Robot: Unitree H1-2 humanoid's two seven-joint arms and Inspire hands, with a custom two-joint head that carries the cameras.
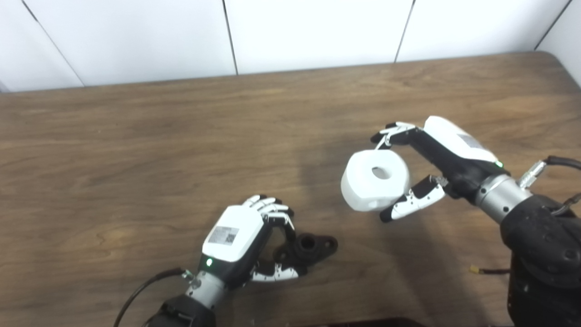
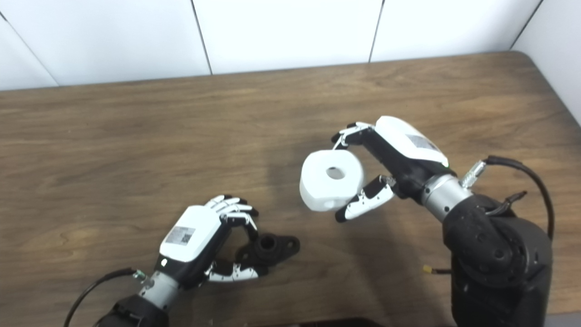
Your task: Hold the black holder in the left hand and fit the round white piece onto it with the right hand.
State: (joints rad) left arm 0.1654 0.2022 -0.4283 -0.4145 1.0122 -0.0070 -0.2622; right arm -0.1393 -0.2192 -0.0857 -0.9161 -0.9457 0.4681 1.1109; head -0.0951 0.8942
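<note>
The black holder [image 1: 311, 247] lies on the wooden table [image 1: 181, 150] near the front, its round socket facing up. My left hand [image 1: 247, 240] curls round the holder's left end, fingers behind it and thumb in front, seemingly gripping it on the table. The round white piece [image 1: 376, 179], a thick ring with a centre hole, is held above the table in my right hand [image 1: 424, 168], fingers on its far side and thumb on its near side. It is up and to the right of the holder [image 2: 272, 247], well apart from it.
White wall panels [image 1: 313, 32] run behind the table's far edge. Cables trail from both wrists. A small yellow connector [image 1: 474, 270] lies on the table by the right arm. The table's right corner is rounded, next to a side wall.
</note>
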